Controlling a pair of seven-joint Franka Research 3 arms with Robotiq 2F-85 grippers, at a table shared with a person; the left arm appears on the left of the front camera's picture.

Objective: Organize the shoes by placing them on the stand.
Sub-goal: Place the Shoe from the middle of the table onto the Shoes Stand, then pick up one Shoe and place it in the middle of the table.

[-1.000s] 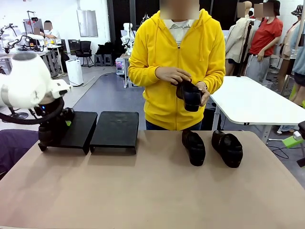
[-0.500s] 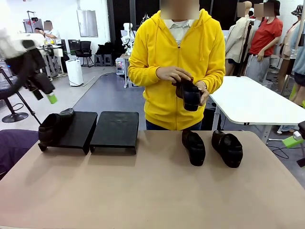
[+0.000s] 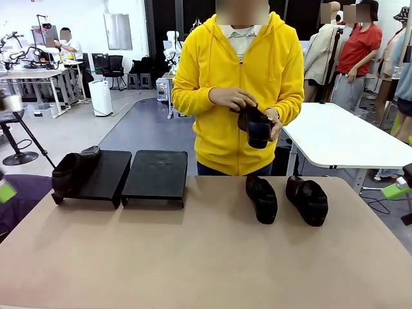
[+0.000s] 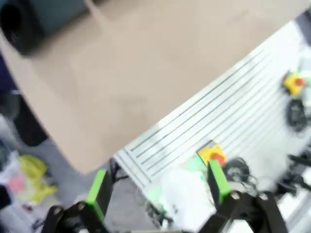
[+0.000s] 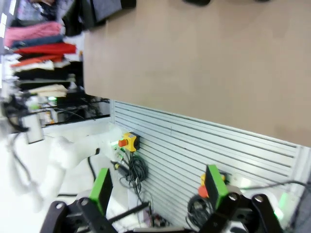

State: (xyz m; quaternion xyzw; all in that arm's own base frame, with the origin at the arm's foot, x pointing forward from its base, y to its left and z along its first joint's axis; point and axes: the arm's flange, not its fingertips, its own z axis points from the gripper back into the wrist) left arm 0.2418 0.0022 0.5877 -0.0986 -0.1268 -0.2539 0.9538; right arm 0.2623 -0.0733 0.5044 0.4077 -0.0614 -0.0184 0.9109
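Observation:
One black shoe (image 3: 71, 172) lies on the left edge of the left stand (image 3: 106, 170), and the right stand (image 3: 156, 174) beside it is bare. Two more shoes (image 3: 262, 198) (image 3: 308, 200) rest side by side on the table's right half. The person in yellow holds the fourth shoe (image 3: 255, 127) in both hands at chest height. My left gripper (image 4: 158, 189) is open and holds nothing, hanging off the table's near left corner; its green pad (image 3: 5, 191) shows at the picture's left edge. My right gripper (image 5: 159, 188) is open and holds nothing, off the table's right side.
The tan table (image 3: 193, 251) is bare across its middle and front. A white table (image 3: 347, 138) stands behind on the right. Below the near table edge, a ribbed white base with yellow emergency buttons (image 5: 127, 142) and cables shows in both wrist views.
My left arm let go of the shoe on the left stand, lifted away and swung back off the table's left side. The shoe stays on the stand. The right arm is still.

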